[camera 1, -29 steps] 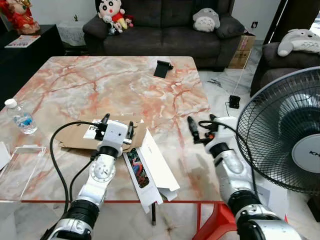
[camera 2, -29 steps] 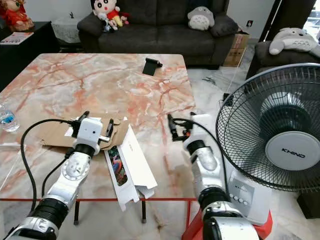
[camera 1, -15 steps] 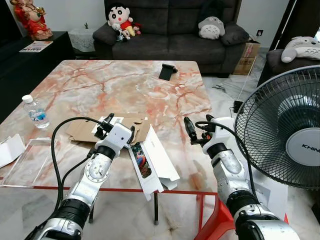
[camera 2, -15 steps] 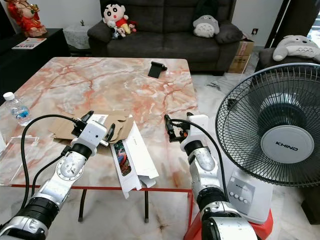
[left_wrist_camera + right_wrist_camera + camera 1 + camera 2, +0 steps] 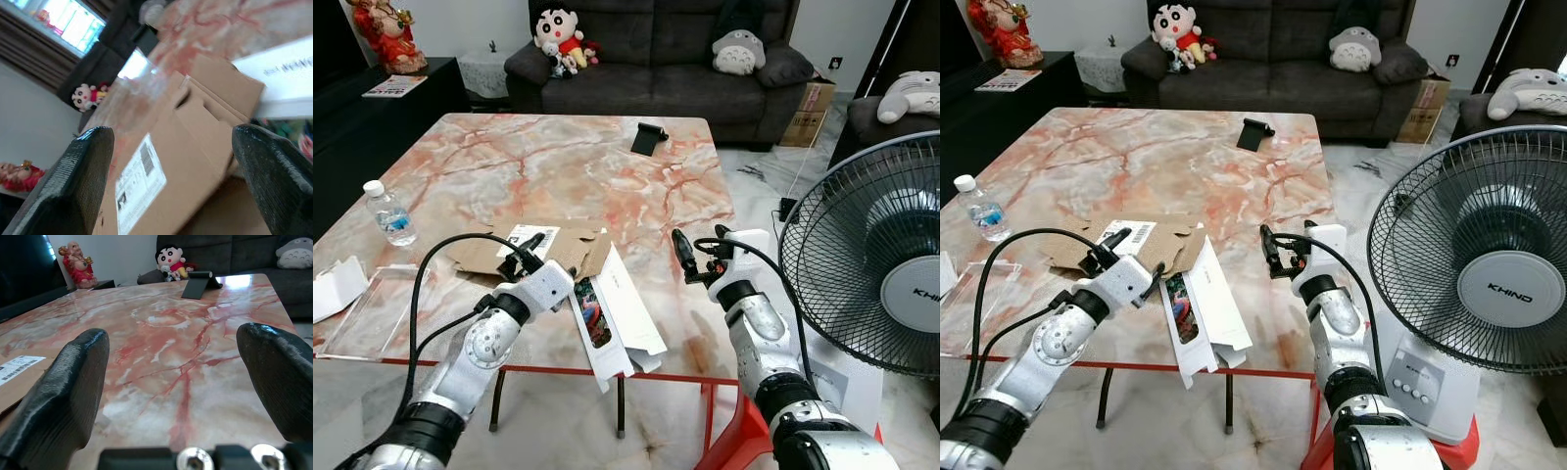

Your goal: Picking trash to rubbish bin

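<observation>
On the marble surface a flattened cardboard lies near the front edge, a white box touching its right side. The left gripper, jaws wide open and empty, hovers over the cardboard. The right gripper, jaws open and empty, hangs beside the box.

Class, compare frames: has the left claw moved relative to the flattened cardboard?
Yes. The left claw has tilted and reached leftward over the flattened cardboard, toward its white label.

The marble table carries flattened cardboard, a white box, a water bottle at left, and a black stand far right.
</observation>
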